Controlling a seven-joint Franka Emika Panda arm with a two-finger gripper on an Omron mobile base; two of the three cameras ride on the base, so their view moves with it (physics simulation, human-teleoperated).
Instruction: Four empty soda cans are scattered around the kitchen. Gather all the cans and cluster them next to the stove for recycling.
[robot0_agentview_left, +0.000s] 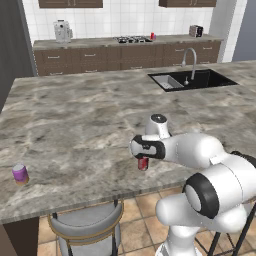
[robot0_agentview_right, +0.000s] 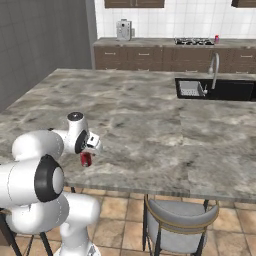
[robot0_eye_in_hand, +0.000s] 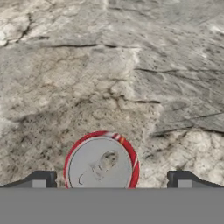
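A dark red soda can with a silver top stands upright on the grey marbled island counter, near its front edge. My gripper hangs straight above it, open, one fingertip on each side of the can's rim and not touching it. From the base views the can shows just under the hand. A purple can stands at the counter's near left. A bright red can sits beside the stove on the back counter.
A black sink with a faucet is set into the island's far right. Grey stools stand under the front edge. On the back counter are a white appliance and a toaster.
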